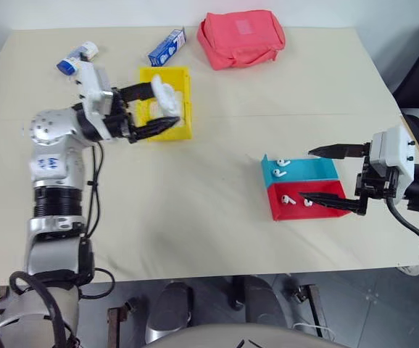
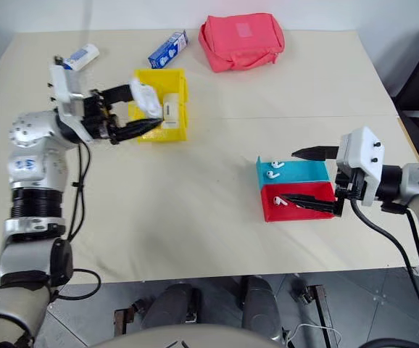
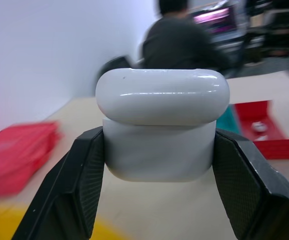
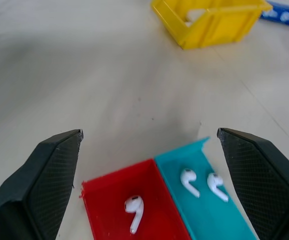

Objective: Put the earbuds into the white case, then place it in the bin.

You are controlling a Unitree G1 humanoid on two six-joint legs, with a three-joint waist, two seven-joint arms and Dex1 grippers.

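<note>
The left claw (image 1: 156, 109) is clamped on the white case (image 1: 167, 99), one black finger on each short side, as the left wrist view shows (image 3: 160, 131). There the case's long axis runs straight across from finger to finger, and its lid stands open, tilted back toward the wrist camera. In the head views the claw points toward the tabletop's right edge and holds the case over the bin (image 1: 183, 127), which sits in the far left part of the tabletop; whether the case touches the bin's walls cannot be told. A second white thing (image 2: 172, 107) lies inside the bin.

The right claw (image 1: 330, 177) stands wide open near the right edge of the tabletop, holding nothing, its two fingers pointing toward the left edge. One finger lies over the red tray (image 1: 318, 210), the other above the far side of the blue tray (image 1: 314, 170). The two shallow trays sit touching side by side, the red one nearer the front edge.

The earbuds rest in the trays: two in the blue one (image 4: 188, 181) (image 4: 216, 185) and, in the right wrist view, one in the red one (image 4: 134, 210); the left eye view shows two small white pieces in the red tray (image 1: 288, 199).

Near the far edge lie a red pouch (image 1: 240, 38), a blue and white box (image 1: 167, 46), and a white tube with a blue cap (image 1: 77, 58) toward the far left corner.
</note>
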